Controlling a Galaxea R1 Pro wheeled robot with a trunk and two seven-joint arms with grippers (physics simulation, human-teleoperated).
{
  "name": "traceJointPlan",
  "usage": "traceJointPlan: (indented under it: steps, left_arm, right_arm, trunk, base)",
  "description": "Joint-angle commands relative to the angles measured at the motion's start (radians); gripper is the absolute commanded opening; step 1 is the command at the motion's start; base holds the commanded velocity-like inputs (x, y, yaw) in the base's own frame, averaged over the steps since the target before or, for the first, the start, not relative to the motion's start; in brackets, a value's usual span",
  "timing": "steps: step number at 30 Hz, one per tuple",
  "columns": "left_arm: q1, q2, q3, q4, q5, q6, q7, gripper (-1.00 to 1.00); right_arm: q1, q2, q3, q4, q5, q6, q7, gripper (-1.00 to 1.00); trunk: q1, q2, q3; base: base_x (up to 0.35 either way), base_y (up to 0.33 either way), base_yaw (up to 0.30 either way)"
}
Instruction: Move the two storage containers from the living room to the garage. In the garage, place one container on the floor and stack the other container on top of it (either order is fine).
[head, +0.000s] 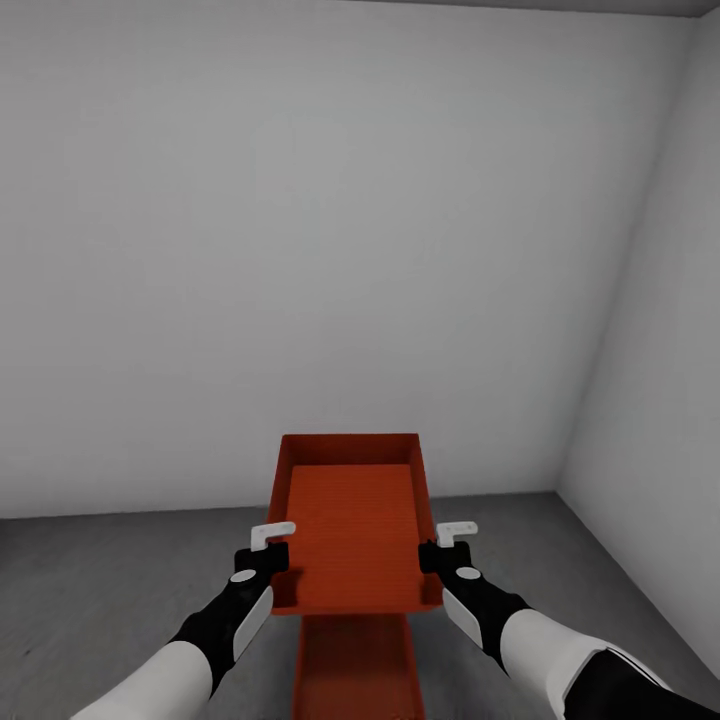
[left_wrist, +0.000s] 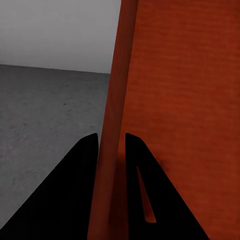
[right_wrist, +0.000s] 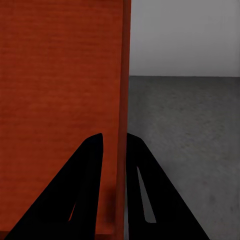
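Both grippers pinch the upper bin (head: 352, 530): left gripper (head: 268, 560) on its left wall, right gripper (head: 443, 552) on its right wall, one finger inside, one outside. It hangs over the lower bin (head: 358, 668), which stands on the grey floor (head: 100, 590). The walls look thin and stiff, probably light; grips near the rim seem right.
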Motion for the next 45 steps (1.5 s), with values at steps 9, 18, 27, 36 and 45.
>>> traceJointPlan:
  steps: [9,18,27,36,45]
  left_arm:
    - [0.0,-0.001,0.004,-0.004,-0.012,-0.011,0.018,-1.0]
    - [0.0,0.0,0.005,-0.004,-0.011,-0.011,0.018,-1.0]
    - [0.0,0.001,0.006,-0.004,-0.008,-0.011,0.018,-1.0]
    - [0.0,0.001,0.006,-0.004,-0.007,-0.011,0.018,-1.0]
    - [0.0,0.001,0.006,-0.004,-0.007,-0.011,0.018,-1.0]
  right_arm:
    - [-0.001,0.003,-0.05,0.0,-0.037,0.001,0.001,-1.0]
    - [-0.001,0.003,-0.049,0.0,-0.037,0.003,0.0,-1.0]
    - [-0.001,0.002,-0.049,0.0,-0.035,0.0,-0.002,-1.0]
    - [-0.001,0.001,-0.049,0.0,-0.035,-0.002,-0.002,-1.0]
    - [-0.001,0.001,-0.049,0.0,-0.035,0.002,-0.002,-1.0]
  trunk:
    - [0.035,-0.065,-0.045]
    - [0.069,-0.128,-0.087]
    - [0.104,-0.191,-0.13]
    - [0.138,-0.254,-0.173]
    - [0.173,-0.317,-0.216]
  base:
    - [0.0,0.0,0.0]
    - [0.0,0.0,0.0]
    - [0.0,0.0,0.0]
    - [0.0,0.0,0.0]
    - [0.0,0.0,0.0]
